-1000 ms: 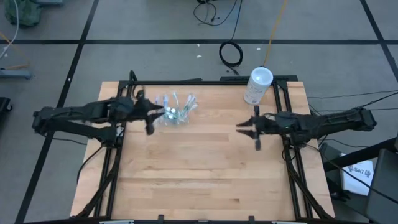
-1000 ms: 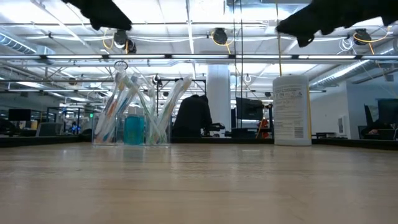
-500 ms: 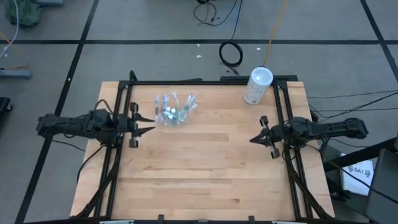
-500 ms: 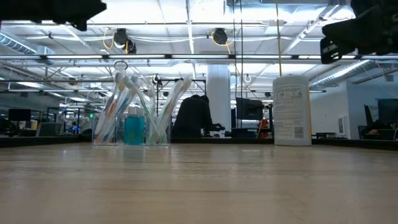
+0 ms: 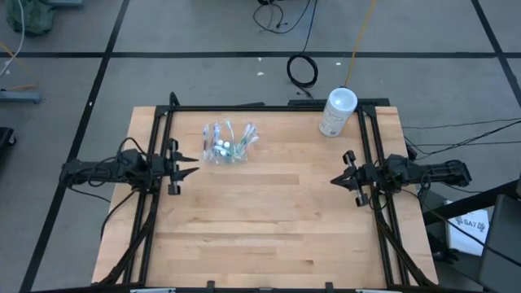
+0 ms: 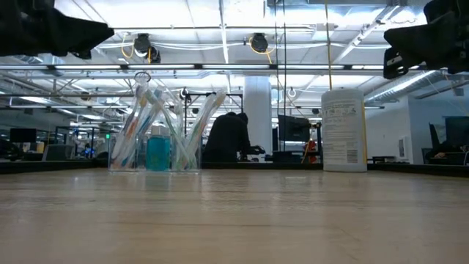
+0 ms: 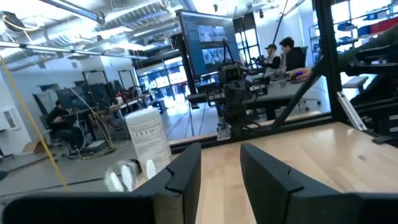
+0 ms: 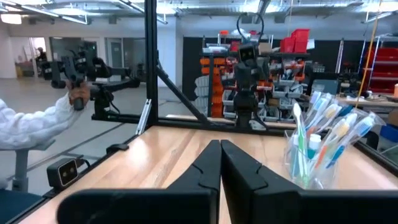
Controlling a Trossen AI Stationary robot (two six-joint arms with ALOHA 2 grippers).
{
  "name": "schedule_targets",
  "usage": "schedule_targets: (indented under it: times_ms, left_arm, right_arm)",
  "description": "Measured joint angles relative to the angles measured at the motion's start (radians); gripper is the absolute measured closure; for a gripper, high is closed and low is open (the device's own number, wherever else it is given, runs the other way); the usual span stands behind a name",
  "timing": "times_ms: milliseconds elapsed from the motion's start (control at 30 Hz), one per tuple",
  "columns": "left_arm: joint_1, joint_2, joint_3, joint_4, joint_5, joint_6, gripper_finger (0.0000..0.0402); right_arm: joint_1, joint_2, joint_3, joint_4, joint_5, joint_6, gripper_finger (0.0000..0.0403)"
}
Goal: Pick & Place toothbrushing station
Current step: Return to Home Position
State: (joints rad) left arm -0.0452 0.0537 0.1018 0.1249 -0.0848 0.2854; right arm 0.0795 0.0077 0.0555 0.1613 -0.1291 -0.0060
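While both arms lie level at the table's [image 5: 269,220] sides:
Left gripper [image 5: 192,169]: at the left edge, empty, fingers parted.
Right gripper [image 5: 335,180]: at the right edge, empty, fingers pressed together.
Cup [image 5: 228,142]: upright at back left, holding toothbrushes [image 8: 329,127], near the left gripper.
Right wrist view only: a person's sleeve [image 8: 31,124] beyond the table.

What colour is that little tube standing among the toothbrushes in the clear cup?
The tube is teal blue; the low view shows it best.
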Motion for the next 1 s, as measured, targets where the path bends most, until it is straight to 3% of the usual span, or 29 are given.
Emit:
schedule_targets:
  times_ms: [233,567,800,1000]
  left_arm:
    - [0.000,-0.045,-0.073,0.070,0.024,-0.013,0.0284]
    - [-0.001,-0.043,-0.087,0.015,0.118,-0.050,0.0284]
    - [0.000,-0.042,-0.086,-0.093,-0.010,-0.082,0.0284]
    - [0.000,-0.041,-0.085,-0.094,-0.023,-0.116,0.0284]
  right_arm:
    - [0.000,-0.004,-0.002,-0.017,0.002,-0.017,0.0399]
    - [0.000,-0.004,-0.003,-0.026,0.002,-0.021,0.0399]
    - [0.000,-0.004,-0.004,-0.015,0.002,-0.064,0.0399]
    - [0.000,-0.004,-0.004,-0.015,0.001,-0.066,0.0399]
